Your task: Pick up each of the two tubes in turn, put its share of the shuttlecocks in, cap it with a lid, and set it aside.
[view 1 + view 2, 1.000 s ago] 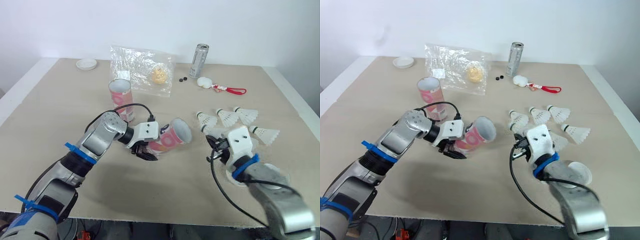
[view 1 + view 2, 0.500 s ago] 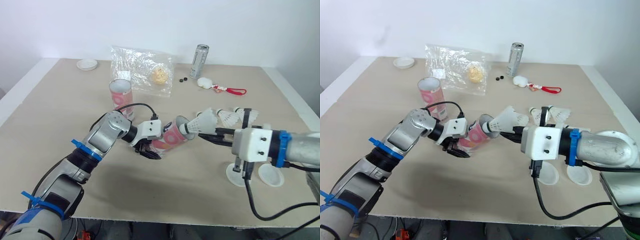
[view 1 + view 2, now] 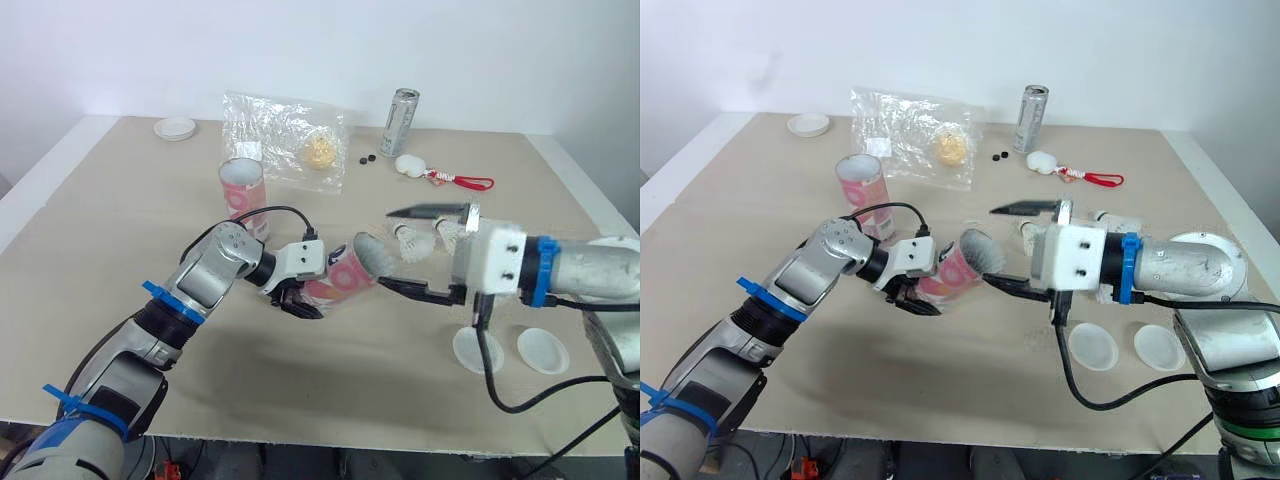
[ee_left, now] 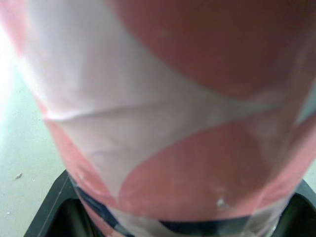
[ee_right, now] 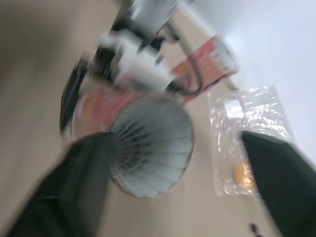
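Left jaws are clenched on the pink tube, holding it tilted off the worktop with its open mouth facing the right jaws. Right jaws are released, spread wide! A shuttlecock sits in the tube's mouth, skirt outward, right between their tips. The second tube stands upright beyond the left jaws. Two lids lie flat near the right wrist.
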Controlling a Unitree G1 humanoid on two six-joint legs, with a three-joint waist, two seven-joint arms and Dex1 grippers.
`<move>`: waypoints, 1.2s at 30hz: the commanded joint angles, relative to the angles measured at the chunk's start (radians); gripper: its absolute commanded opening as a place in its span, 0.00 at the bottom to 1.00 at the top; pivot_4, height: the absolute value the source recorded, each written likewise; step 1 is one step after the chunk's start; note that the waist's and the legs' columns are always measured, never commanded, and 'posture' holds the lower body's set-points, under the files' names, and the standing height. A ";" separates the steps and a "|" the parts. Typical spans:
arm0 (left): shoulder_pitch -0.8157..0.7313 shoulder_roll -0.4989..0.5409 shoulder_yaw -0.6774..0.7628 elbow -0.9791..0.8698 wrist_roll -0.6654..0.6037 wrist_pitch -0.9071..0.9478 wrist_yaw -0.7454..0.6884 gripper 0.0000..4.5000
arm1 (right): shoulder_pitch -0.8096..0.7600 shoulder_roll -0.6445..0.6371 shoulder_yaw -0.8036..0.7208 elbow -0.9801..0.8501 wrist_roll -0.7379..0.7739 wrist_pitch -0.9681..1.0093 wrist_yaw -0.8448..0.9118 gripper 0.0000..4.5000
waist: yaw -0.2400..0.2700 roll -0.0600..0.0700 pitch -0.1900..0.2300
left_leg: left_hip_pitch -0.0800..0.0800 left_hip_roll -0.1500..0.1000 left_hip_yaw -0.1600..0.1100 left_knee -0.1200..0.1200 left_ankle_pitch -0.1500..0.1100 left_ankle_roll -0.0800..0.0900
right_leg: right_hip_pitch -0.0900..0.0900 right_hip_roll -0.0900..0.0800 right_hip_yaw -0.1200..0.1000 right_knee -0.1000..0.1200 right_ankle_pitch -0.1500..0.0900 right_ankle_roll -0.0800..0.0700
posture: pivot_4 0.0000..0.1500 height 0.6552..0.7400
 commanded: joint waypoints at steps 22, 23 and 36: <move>0.047 0.092 0.026 -0.052 -0.014 0.021 0.012 0.66 | 0.087 0.539 -0.008 0.204 -0.005 0.415 -0.700 0.99 | -0.016 0.004 0.002 | 0.004 0.002 0.000 -0.001 0.003 0.003 | -0.005 0.005 0.001 0.014 -0.002 -0.004 | 1.00 1.00; 0.048 0.091 0.025 -0.056 -0.016 0.025 0.014 0.66 | 0.074 0.550 -0.007 0.235 -0.008 0.409 -0.701 0.99 | -0.016 0.004 0.002 | 0.004 0.002 0.000 -0.002 0.003 0.003 | -0.005 0.005 0.001 0.014 -0.002 -0.004 | 1.00 1.00; 0.052 0.083 0.020 -0.066 -0.015 0.027 0.027 0.66 | -0.151 0.626 -0.022 0.659 -0.060 0.219 -0.652 0.99 | -0.021 0.005 0.003 | 0.004 0.002 0.000 -0.002 0.003 0.003 | -0.005 0.005 0.001 0.014 -0.002 -0.004 | 1.00 1.00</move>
